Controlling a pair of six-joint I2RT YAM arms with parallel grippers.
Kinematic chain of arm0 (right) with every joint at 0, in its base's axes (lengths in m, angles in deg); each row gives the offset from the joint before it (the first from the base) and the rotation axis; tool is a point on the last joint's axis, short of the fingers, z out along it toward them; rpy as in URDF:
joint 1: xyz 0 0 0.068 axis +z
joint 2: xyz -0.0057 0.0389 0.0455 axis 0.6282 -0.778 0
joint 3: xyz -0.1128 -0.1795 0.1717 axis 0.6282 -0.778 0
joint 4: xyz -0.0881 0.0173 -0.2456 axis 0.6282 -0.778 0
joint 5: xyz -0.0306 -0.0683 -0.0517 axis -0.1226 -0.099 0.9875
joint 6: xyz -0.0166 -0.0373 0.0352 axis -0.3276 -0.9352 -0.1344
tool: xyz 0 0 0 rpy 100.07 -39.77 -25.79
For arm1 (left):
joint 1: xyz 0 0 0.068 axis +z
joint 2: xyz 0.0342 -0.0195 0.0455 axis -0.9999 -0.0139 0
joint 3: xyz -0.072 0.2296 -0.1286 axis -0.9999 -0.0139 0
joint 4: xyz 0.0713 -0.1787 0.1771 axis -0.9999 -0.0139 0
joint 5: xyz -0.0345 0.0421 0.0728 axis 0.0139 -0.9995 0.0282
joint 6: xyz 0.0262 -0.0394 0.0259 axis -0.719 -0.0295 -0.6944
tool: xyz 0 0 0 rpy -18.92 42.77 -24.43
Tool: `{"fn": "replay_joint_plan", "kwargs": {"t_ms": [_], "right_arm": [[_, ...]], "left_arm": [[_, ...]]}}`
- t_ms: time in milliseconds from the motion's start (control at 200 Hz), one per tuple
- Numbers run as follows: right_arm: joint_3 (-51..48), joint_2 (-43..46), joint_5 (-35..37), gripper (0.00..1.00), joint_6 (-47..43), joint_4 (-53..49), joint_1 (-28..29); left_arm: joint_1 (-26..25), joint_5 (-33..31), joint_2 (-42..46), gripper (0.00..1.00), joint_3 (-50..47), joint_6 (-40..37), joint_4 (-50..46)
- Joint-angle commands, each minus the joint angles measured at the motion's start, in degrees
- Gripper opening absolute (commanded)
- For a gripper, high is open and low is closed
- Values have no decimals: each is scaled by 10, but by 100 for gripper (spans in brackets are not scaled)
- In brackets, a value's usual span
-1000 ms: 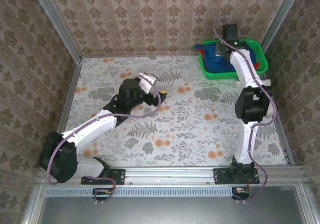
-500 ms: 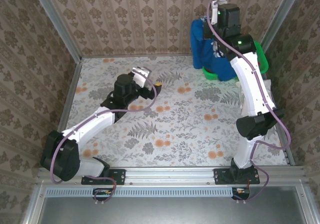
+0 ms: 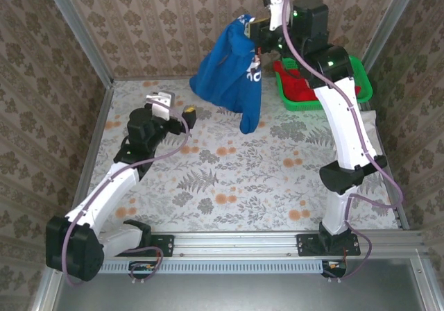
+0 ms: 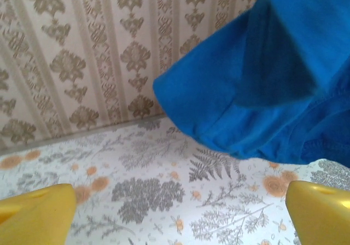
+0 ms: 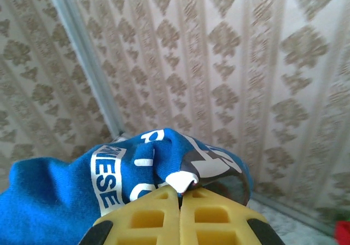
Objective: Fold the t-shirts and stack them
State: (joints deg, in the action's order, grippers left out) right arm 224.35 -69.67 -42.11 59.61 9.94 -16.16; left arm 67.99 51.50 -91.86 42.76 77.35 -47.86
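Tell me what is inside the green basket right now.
A red cloth lies in the green basket. The right arm crosses over its middle, so anything else inside is covered.

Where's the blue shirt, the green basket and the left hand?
blue shirt [image 3: 225, 75]: top view, middle of the hanging cloth.
green basket [image 3: 300, 104]: top view, its near rim.
left hand [image 4: 176, 215]: left wrist view, midway between its yellow fingertips.

The table, covered in a fern-and-orange-flower print, spans the middle of the top view. A green lattice basket sits at its upper right corner. The blue t-shirt dangles to its upper middle; contact unclear.
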Motion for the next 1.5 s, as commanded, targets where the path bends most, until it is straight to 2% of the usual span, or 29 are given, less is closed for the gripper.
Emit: {"fn": "replay_joint_plan", "kwargs": {"t_ms": [0,375,520,655,725,860,990,1100,1115,1235,1290,1370,1495], "right_arm": [[10,-28,-57,0,41,7,10],[-43,-60,-66,0,99,23,26],[-54,-63,-84,0,175,68,46],[-54,-75,-85,0,250,114,82],[-53,-80,-65,0,301,131,101],[-58,-83,-17,0,389,151,118],[-114,-66,58,0,448,140,103],[-225,-47,91,0,515,161,70],[-243,-44,91,3,523,168,64],[-377,-31,109,54,578,195,19],[-421,-26,126,70,579,188,-1],[-473,-9,141,82,548,195,-25],[-524,14,135,87,426,217,-37]], "left_arm": [[8,-7,26,100,-17,36,-22],[16,-41,66,100,-61,84,-27],[27,-74,80,100,-87,115,-14],[69,-106,120,100,-125,158,-12],[101,-101,147,100,-135,176,-31],[155,-52,190,100,-134,180,-87],[164,-32,208,100,-137,176,-126],[163,-18,202,100,-139,192,-131],[164,-15,199,100,-139,195,-133],[161,25,156,100,-113,214,-197],[158,32,137,100,-105,232,-226],[150,27,115,100,-105,286,-251],[129,13,74,100,-107,370,-261]]}}
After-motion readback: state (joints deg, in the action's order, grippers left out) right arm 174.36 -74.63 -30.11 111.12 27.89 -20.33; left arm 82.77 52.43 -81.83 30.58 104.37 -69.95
